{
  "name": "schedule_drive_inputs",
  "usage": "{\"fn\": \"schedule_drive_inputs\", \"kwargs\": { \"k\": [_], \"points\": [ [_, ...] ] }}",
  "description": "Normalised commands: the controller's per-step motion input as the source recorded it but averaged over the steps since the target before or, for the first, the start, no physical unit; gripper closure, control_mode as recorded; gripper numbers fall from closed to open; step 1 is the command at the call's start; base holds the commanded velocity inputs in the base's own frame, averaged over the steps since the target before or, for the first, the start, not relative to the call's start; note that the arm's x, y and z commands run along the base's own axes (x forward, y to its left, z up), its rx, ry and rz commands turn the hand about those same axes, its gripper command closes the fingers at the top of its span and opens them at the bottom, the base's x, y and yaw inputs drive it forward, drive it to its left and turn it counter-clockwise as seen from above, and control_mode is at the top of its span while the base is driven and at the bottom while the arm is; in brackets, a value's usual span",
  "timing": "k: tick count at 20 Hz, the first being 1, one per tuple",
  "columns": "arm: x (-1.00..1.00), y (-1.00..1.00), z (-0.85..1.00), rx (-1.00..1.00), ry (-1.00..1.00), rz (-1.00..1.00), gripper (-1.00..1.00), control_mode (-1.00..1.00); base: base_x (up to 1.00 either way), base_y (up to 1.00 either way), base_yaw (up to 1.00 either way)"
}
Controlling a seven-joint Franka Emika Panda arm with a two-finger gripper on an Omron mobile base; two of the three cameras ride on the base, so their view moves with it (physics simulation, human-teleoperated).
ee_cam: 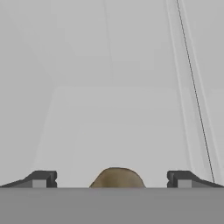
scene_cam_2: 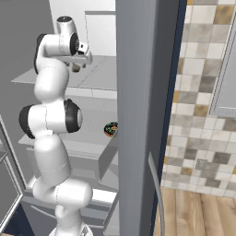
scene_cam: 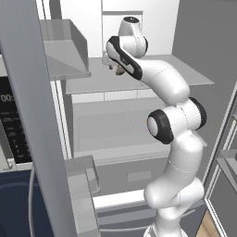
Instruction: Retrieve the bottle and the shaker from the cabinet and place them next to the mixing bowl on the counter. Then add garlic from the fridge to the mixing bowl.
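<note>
I am reaching into the open fridge (scene_cam: 139,83), over its upper pale shelf (scene_cam_2: 99,73). My gripper (ee_cam: 112,179) is open, its two dark fingertips (ee_cam: 43,178) standing far apart. Between them, at the bottom of the hand view, sits a small rounded tan bulb, the garlic (ee_cam: 116,177). From the base cameras the garlic (scene_cam: 119,71) shows as a small brownish lump on the shelf just under the gripper (scene_cam: 113,64). The garlic (scene_cam_2: 76,68) lies below the hand (scene_cam_2: 79,59). The bottle, the shaker, the mixing bowl and the counter are out of view.
A dark-frosted donut (scene_cam_2: 110,129) lies on the lower shelf. The grey fridge door (scene_cam: 25,102) stands open at the left with bins (scene_cam: 69,51); the other door edge (scene_cam_2: 143,101) rises on the right. A tiled wall (scene_cam_2: 203,92) and wooden floor (scene_cam_2: 198,212) lie beyond.
</note>
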Motion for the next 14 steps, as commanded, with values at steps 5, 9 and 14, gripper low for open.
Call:
{"fn": "schedule_drive_inputs", "kwargs": {
  "k": [5,9,14],
  "points": [
    [-0.5,0.04,0.0,0.0,0.0,0.0,-1.0,-1.0,0.0,0.0,0.0],
    [-0.28,0.0,-0.2,0.0,0.0,0.0,-1.0,-1.0,0.0,0.0,0.0],
    [0.07,-0.01,-0.18,0.0,0.0,0.0,-1.0,-1.0,0.0,0.0,0.0]
  ]
}}
